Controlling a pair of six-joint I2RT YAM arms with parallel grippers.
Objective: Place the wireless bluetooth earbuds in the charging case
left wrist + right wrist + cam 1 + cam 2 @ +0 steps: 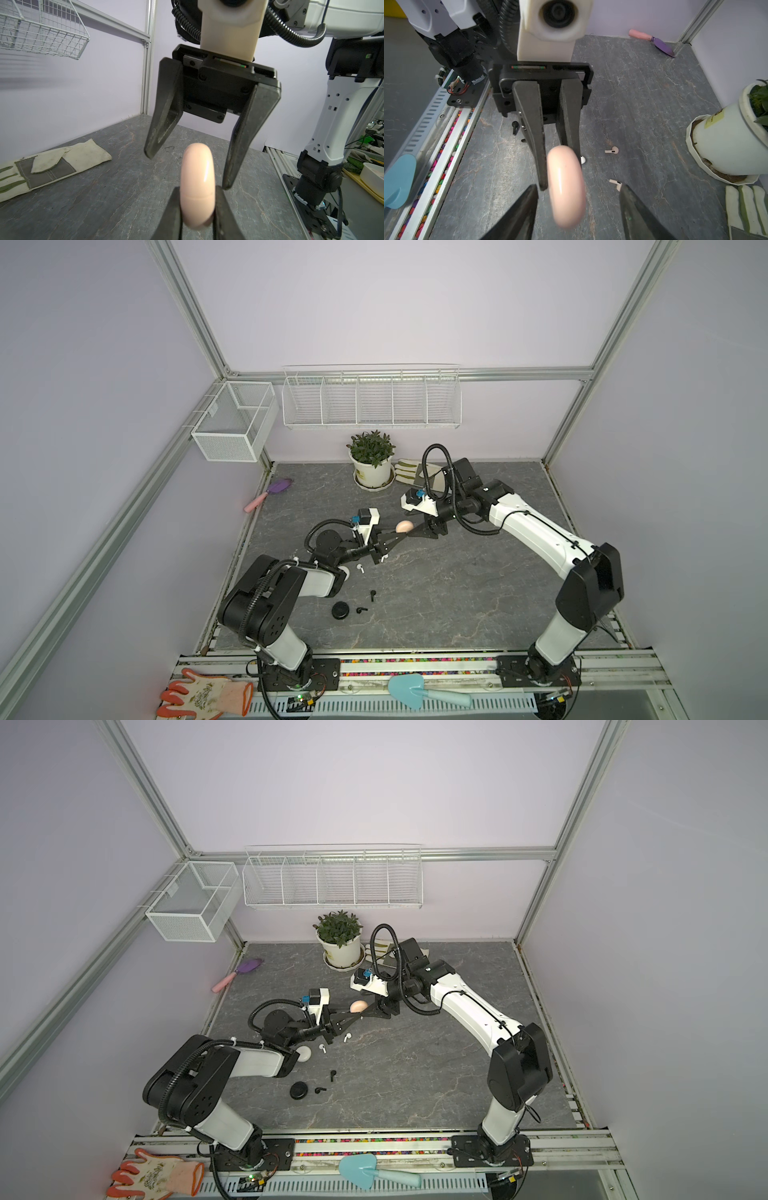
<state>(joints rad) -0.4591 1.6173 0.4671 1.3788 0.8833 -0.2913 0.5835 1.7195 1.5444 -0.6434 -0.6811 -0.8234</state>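
Note:
A pink round charging case [197,187] hangs edge-on above the table, and my left gripper [197,218] is shut on its flat sides. In both top views the case [404,526] [358,1006] sits mid-table between the two arms. My right gripper [577,199] stands open facing the left one, with its fingers on either side of the case [566,187] and a gap on each side. Pale earbuds [612,150] [616,182] lie on the table below. Two white earbuds [360,568] [384,558] and two black earbuds [372,595] [361,609] lie near the left arm.
A black round case [340,610] lies beside the black earbuds, and a white case [304,1053] peeks out by the left forearm. A potted plant [371,462] and a work glove [409,470] stand at the back. A purple trowel [270,493] lies at the left edge.

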